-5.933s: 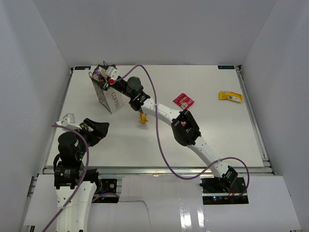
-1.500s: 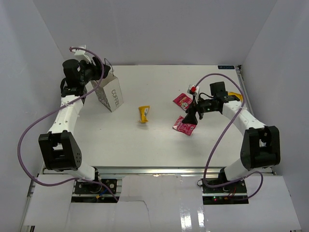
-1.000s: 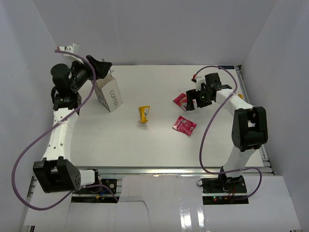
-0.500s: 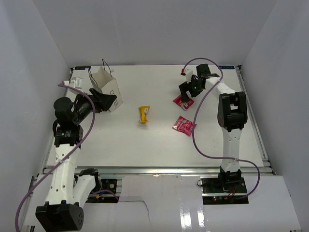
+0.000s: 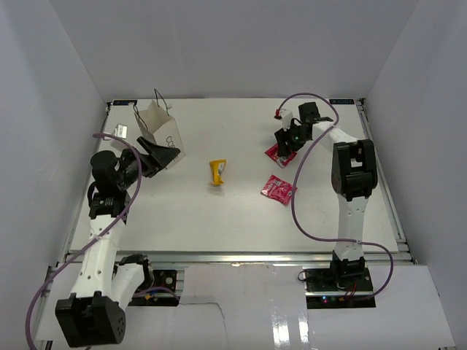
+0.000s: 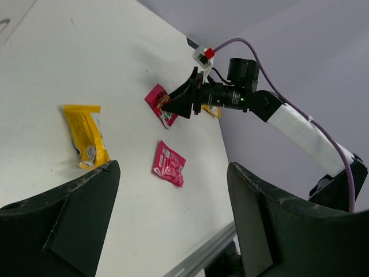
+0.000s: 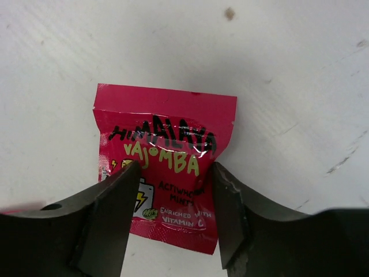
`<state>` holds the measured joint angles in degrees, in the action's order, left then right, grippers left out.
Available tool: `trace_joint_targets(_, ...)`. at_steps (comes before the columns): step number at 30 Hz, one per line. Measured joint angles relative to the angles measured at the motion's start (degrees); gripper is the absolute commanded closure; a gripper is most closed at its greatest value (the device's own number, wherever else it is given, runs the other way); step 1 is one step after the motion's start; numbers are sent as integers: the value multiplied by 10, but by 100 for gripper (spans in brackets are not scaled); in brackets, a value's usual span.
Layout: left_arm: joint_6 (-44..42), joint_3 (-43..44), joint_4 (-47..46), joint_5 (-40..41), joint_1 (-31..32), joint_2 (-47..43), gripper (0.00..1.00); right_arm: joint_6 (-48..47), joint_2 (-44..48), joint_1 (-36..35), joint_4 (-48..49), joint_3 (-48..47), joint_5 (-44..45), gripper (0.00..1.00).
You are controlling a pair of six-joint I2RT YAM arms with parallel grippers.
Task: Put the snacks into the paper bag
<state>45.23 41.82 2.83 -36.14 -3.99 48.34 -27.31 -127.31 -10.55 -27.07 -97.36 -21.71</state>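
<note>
Scuffed tabletop (image 7: 300, 69), glossy squarish red pouch (image 7: 173, 124)

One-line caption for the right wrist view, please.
Open right hand poised over a flat red squarish snack pouch lying on the white table.

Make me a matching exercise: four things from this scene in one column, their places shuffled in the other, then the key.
Things
1. paper bag
2. yellow packet
3. far red pouch
4. near red pouch

Places
A. alone near the middle of the table
B. between the open jaws of the right gripper
C. far left, beside the left gripper
D. flat on the table, right of the yellow packet, no gripper over it

Pairs: 1-C, 2-A, 3-B, 4-D
</note>
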Motion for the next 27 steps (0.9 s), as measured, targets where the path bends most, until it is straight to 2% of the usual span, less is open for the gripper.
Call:
trace_joint_targets(4,63,-19,-26,-11,11,64,15,4,35,0,17,61,-8,66)
trace_joint_targets(7,94,-28,-50,-8,59,97,16,12,49,0,23,83,-17,76)
trace_joint_targets(9,109,-29,-67,-3,100,123,16,14,56,0,24,92,-25,86)
trace_joint_targets(13,122,-28,-89,13,175,182,16,11,76,-1,13,114,-59,90)
trace_joint_targets(16,129,-24,-104,24,217,237,17,-3,101,-1,-1,135,-117,92)
trace_joint_targets(23,137,3,-154,40,277,338,18,-29,175,-13,-23,139,-294,92)
trace_joint_targets(27,136,43,-183,44,303,387,18,-33,189,-46,-44,139,-358,92)
